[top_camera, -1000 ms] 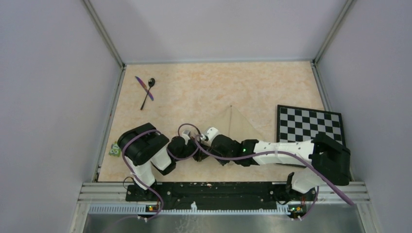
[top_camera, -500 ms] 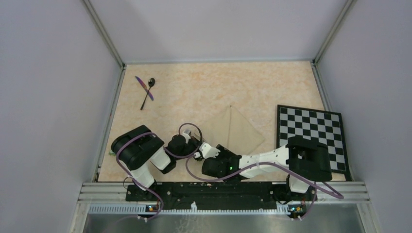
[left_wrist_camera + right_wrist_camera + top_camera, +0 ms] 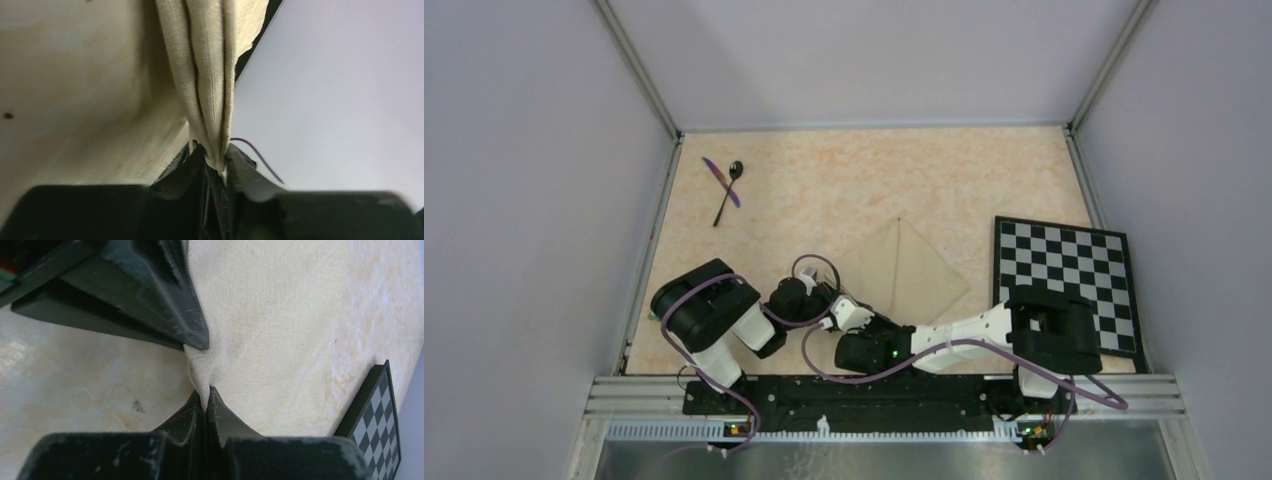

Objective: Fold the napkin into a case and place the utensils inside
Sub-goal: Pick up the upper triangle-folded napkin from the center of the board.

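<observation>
The beige napkin (image 3: 916, 268) lies folded to a point in the middle of the table, its near-left corner lifted. My left gripper (image 3: 822, 293) is slightly open around that corner, and the bunched cloth (image 3: 206, 75) rises from between its jaws (image 3: 216, 156). My right gripper (image 3: 848, 312) is shut on the same corner just beside it, pinching a fold of napkin (image 3: 265, 330) at its fingertips (image 3: 204, 399). The left gripper's dark fingers (image 3: 165, 305) show close above. At the far left, the black spoon (image 3: 727, 192) and the purple knife (image 3: 721, 181) lie crossed.
A black-and-white checkerboard (image 3: 1064, 275) lies at the right edge, partly under the right arm. Grey walls close in the table on three sides. Purple cables loop over both arms near the front rail (image 3: 884, 395).
The right arm has turned its hand almost on the spot, and its gripper, open earlier, has closed on the napkin's corner. The left gripper has barely moved.
</observation>
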{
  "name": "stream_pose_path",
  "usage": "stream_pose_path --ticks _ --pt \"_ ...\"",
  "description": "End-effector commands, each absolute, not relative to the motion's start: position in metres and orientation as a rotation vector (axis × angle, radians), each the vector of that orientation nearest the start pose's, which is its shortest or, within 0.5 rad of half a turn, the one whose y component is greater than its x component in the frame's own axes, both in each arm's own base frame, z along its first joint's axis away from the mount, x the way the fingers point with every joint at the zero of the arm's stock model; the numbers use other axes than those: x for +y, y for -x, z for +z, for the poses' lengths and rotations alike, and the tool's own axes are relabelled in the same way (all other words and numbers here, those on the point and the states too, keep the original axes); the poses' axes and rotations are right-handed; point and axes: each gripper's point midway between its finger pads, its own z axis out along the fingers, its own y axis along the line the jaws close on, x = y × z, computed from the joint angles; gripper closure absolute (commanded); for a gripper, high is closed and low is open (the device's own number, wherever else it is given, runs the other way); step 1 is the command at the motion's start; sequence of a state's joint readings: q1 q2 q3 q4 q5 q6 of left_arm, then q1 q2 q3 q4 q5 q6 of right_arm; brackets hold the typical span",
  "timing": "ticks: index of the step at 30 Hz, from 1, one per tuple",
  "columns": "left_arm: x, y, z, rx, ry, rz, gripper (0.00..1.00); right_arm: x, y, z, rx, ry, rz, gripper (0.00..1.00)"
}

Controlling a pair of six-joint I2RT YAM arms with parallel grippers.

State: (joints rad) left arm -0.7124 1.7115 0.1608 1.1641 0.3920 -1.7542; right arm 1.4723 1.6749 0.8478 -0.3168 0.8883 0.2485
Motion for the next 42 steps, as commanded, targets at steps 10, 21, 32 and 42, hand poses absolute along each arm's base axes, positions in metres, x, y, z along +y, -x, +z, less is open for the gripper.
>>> stream_pose_path --ticks 10,21,32,42 --pt "-0.256 -0.197 0.052 2.31 0.908 -1.5 0.05 0.297 -0.159 0.067 1.948 0.955 -0.058 1.0" --pt "-0.25 -0.226 0.04 2.285 0.952 -1.505 0.19 0.295 -0.162 0.074 1.953 0.934 -0.026 1.0" --pt "-0.222 -0.262 0.025 2.24 0.945 -1.329 0.67 0.296 -0.162 0.078 1.948 0.935 0.004 1.0" --pt "-0.14 -0.276 0.115 2.251 0.96 -0.795 1.0 0.412 -0.106 0.107 1.964 1.056 0.506 1.0"
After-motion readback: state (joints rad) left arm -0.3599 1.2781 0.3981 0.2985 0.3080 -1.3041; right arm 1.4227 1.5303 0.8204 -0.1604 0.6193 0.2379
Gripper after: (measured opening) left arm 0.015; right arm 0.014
